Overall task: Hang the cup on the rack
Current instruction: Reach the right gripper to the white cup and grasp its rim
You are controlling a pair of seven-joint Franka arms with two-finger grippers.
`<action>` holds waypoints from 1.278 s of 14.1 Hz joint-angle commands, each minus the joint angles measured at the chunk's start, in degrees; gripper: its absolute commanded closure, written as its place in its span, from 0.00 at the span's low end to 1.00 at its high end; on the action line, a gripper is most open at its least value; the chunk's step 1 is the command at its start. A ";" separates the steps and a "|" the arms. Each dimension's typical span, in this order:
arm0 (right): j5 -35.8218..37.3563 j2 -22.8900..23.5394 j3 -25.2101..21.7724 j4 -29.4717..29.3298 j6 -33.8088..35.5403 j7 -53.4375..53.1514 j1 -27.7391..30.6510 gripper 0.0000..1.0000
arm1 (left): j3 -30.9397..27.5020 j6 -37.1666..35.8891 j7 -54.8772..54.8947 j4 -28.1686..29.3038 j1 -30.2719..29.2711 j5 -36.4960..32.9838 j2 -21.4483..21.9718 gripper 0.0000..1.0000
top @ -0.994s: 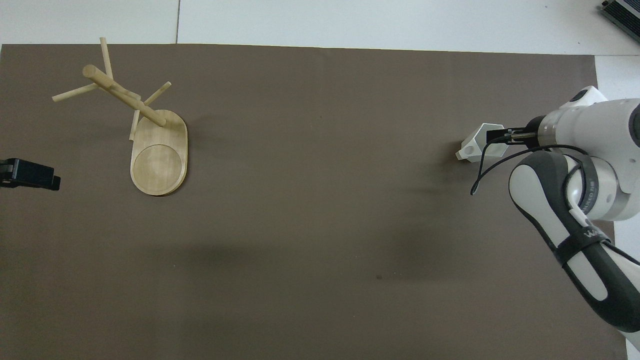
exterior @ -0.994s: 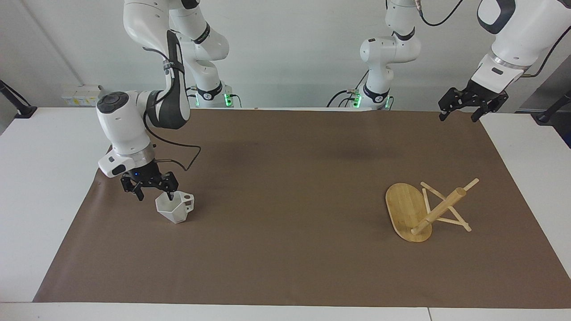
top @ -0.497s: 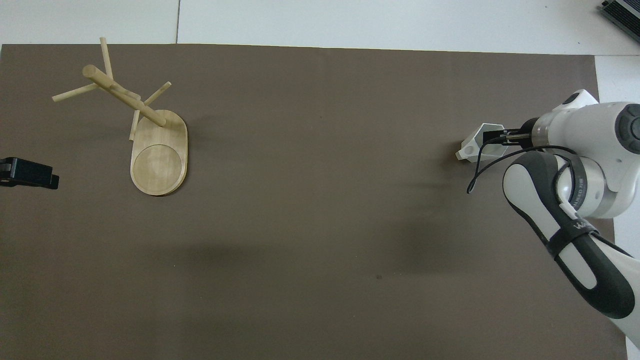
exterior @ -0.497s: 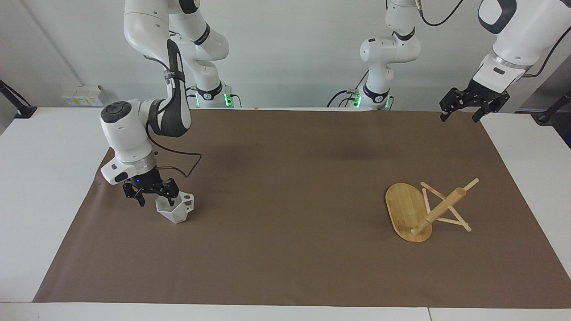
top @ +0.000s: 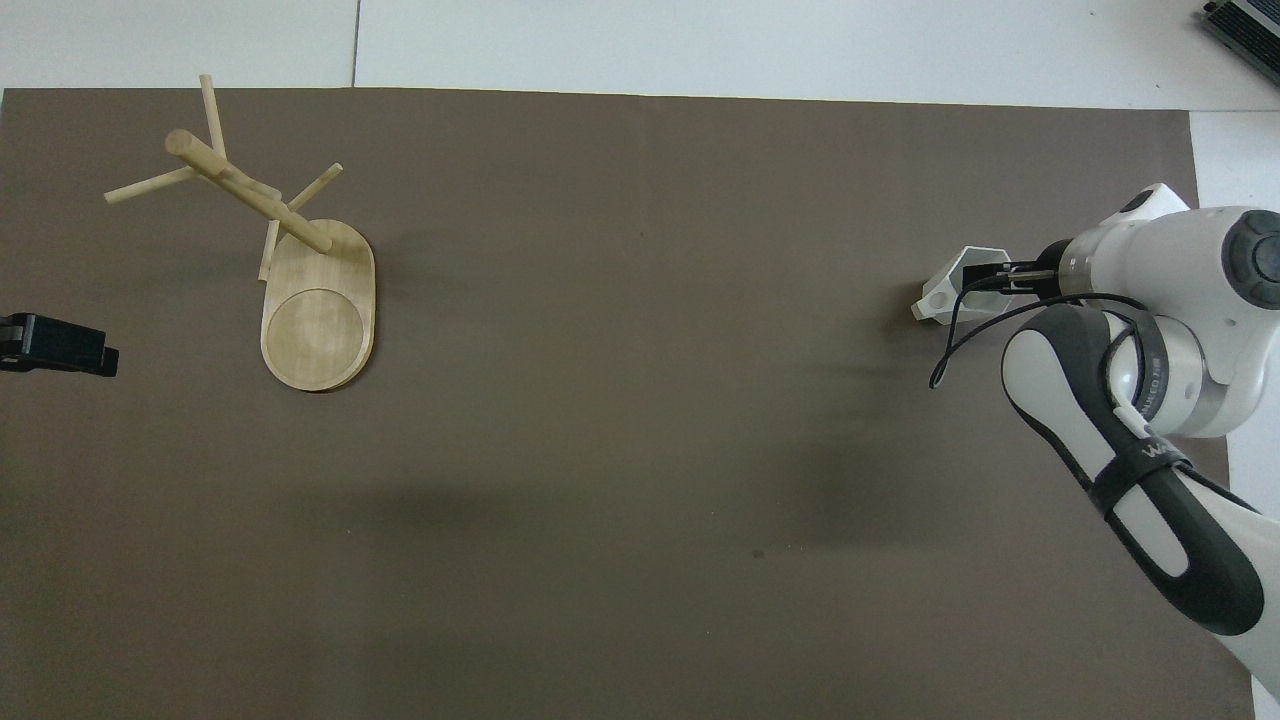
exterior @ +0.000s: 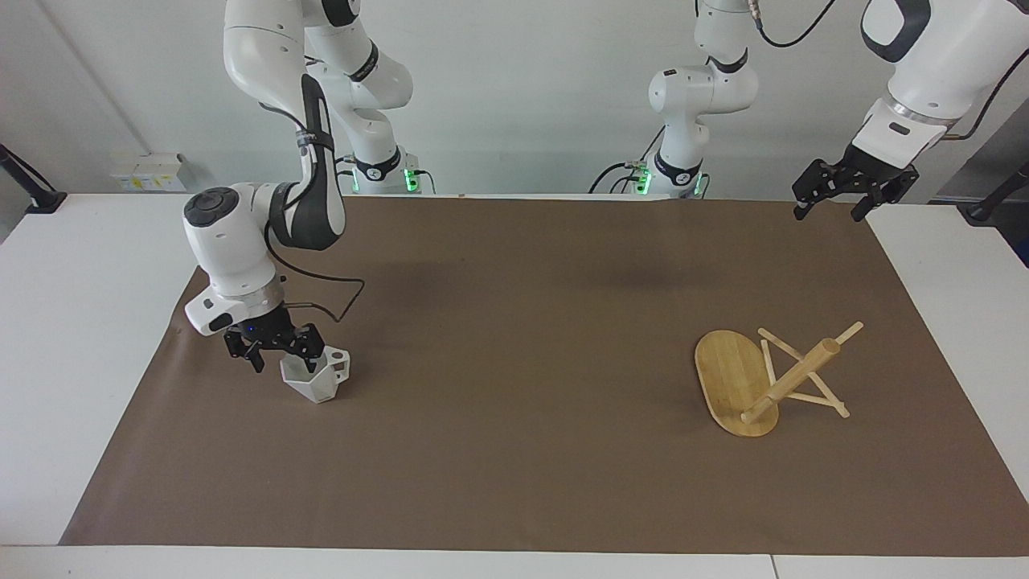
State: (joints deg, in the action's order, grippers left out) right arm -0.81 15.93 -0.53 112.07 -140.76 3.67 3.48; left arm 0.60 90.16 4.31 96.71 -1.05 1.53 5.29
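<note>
Right gripper (exterior: 277, 351): positioned at the left of the facing view, low over the brown mat (exterior: 530, 450) and directly at the cup (exterior: 315, 378). The fingers are spread apart. One finger (exterior: 309, 359) reaches down inside the cup's mouth; the other hangs outside the cup wall, on the side toward the right arm's end of the table. The rim wall stands between the two fingers. Whether either finger presses the wall cannot be told. In the overhead view the same gripper (top: 995, 280) enters the cup (top: 950, 293) at the right edge of the frame.

Cup: stands upright on the mat, mouth turned up toward the gripper, handle with its round hole pointing toward the table centre.

Left gripper (exterior: 832, 201): raised at the upper right of the facing view, over the mat's corner, fingers spread, holding nothing. This arm waits. In the overhead view only its black tip (top: 60, 345) shows at the left edge.

Rack (exterior: 764, 378): stands at the right of the facing view, oval base flat on the mat, post and pegs slanting toward the left arm's end of the table. It is well apart from the cup.

Writing: a dark strap on the right arm carries pale lettering in the overhead view; it cannot be read in full.
</note>
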 commanded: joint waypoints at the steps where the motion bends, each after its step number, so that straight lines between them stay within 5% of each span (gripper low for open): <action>1: 0.19 -0.55 0.35 0.70 0.05 -1.21 0.47 0.00 | -0.07 1.86 -0.61 2.17 -0.09 0.67 1.66 0.00; 7: 0.28 -0.55 0.35 0.52 1.19 -0.77 0.47 0.32 | 0.02 2.39 -1.66 2.61 0.35 0.67 1.74 0.00; 14: 0.28 -0.55 0.44 0.26 1.37 -0.77 0.21 0.96 | 0.02 3.09 -2.11 3.22 0.35 0.67 2.01 0.00; 18: 0.28 -0.55 0.44 -0.01 2.51 -0.77 0.21 1.00 | -0.07 3.09 -2.20 3.22 0.35 0.67 2.01 0.00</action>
State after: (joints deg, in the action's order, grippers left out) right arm -0.81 15.92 -0.47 112.13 -139.77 3.62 3.39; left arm 0.81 91.75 2.88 97.77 -1.04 1.53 5.51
